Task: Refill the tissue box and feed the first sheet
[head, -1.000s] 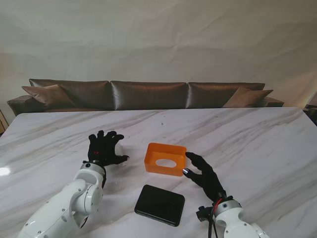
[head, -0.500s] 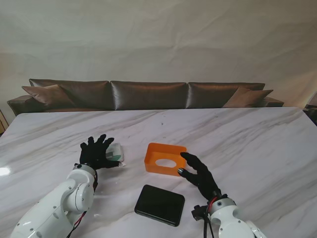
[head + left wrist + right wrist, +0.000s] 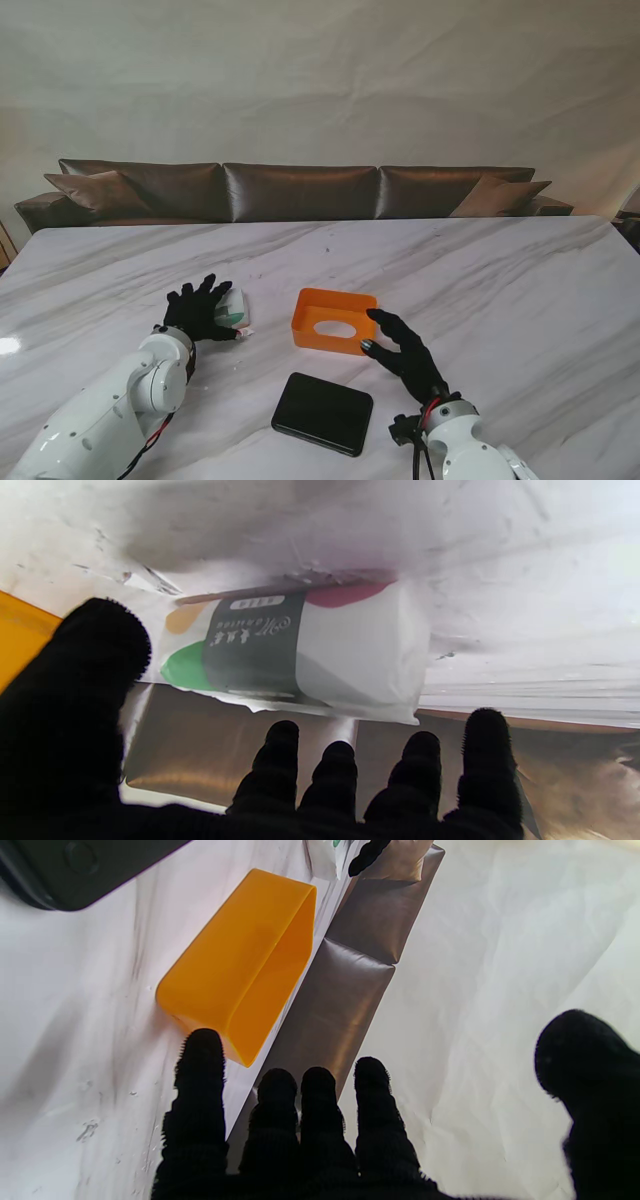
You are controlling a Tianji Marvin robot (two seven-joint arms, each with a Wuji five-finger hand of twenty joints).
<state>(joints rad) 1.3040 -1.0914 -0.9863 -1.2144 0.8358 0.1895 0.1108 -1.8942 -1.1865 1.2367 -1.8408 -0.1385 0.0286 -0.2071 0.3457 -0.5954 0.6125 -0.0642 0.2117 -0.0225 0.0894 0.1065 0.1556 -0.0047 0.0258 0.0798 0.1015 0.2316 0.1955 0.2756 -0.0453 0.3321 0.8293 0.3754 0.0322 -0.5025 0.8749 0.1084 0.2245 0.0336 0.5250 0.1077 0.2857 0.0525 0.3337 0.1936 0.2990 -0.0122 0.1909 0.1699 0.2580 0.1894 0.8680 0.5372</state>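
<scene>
1. From the stand camera I am seeing the whole marble table: my left hand is lying on the left, the orange tissue box is standing in the middle, and my right hand is reaching toward it from the near right. A flat black lid is lying nearer to me than the box.
2. In that view the tissue pack is only a small pale shape at the tips of my left fingers, between my hand and the box.
3. My left wrist camera is showing the tissue pack clearly: a soft white plastic wrapper with a dark label band and green, orange and red patches, lying flat on the table.
4. My left fingers are spreading apart and are holding nothing; the pack is lying just beyond them.
5. My right wrist camera is showing the tissue box as an open orange shell.
6. My right fingers are spreading open and gripping nothing. One fingertip is lying at the near corner of the box; I cannot tell if it is touching.
</scene>
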